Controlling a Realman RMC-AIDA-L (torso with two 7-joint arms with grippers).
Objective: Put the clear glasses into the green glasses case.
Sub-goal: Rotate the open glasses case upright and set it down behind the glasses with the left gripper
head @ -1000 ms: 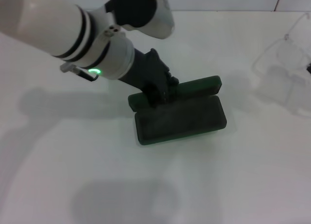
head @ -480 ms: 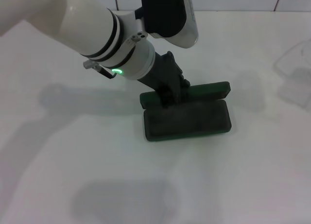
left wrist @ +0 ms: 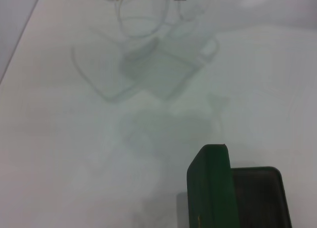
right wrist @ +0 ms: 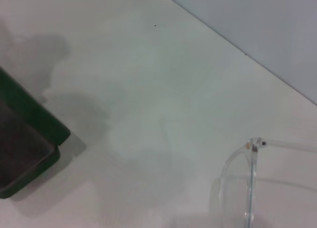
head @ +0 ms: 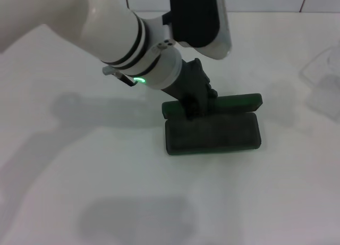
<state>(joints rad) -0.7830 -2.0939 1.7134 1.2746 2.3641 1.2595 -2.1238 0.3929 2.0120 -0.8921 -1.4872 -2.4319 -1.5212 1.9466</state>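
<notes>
A: How are the jaws of the left gripper set?

B: They are closed down on the far rim of the green glasses case, at its left end, where the raised lid meets the tray. The dark lining is exposed, so the case is seen to be open.

A: And the right gripper?

B: Only its black fingertip is shown, at the top edge of the left wrist view; it is holding the clear glasses.

A: Where are the clear glasses?

B: They are held up above the table by the right gripper, well apart from the case, with their arms unfolded.

A: What is judged done?

B: Only the opening and steadying of the case and the picking up of the glasses. The tray is empty, so the glasses are still to be brought over, laid inside, and the lid shut
</notes>
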